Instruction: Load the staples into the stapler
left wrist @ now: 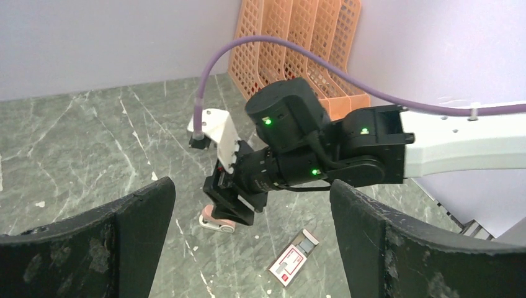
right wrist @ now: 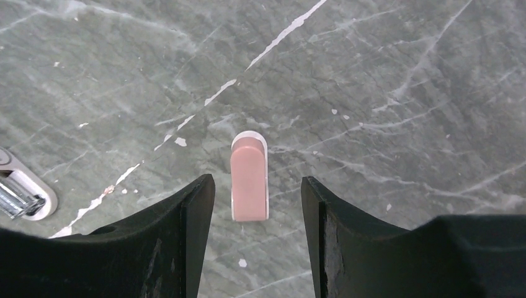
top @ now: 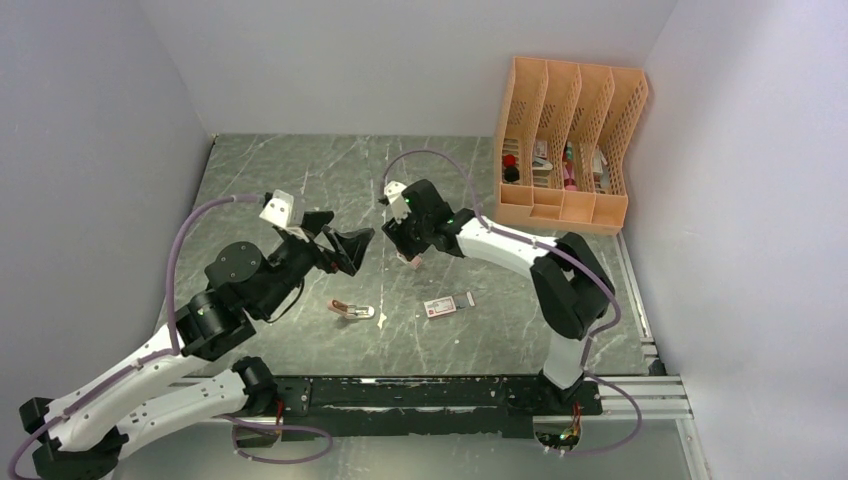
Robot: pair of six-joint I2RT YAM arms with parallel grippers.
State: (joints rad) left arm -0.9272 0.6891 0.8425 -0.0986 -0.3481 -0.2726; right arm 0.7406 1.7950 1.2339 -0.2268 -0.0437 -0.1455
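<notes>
**Right gripper (top: 407, 252) poised above stapler; left gripper (top: 340, 241) fully spread**

Right gripper points down at the salmon-pink mini stapler (right wrist: 249, 177), which lies on the table below its two black fingers (right wrist: 192, 230). The jaws stand partly apart. In the right wrist view a strip of tabletop shows on each side of the stapler, so neither finger touches it. The left wrist view shows the same stapler resting on the dark green marble-patterned table (top: 300, 180), under the right gripper's fingertips.

Left gripper hangs above the table just left of the right gripper, its jaws spread wide and holding nothing. It faces the right gripper.

The small red-and-white cardboard staples box (top: 447, 305) lies flat on the table, nearer the arm bases than the right gripper and apart from both grippers. Its greyish inner tray is slid partly out at one end.

A second pink-and-white mini stapler (top: 352, 310) lies opened on the table to the left of the box, with a silvery metal part exposed.

An orange perforated plastic file organiser (top: 565, 150) stands at the far right corner, with small items in its slots.
</notes>
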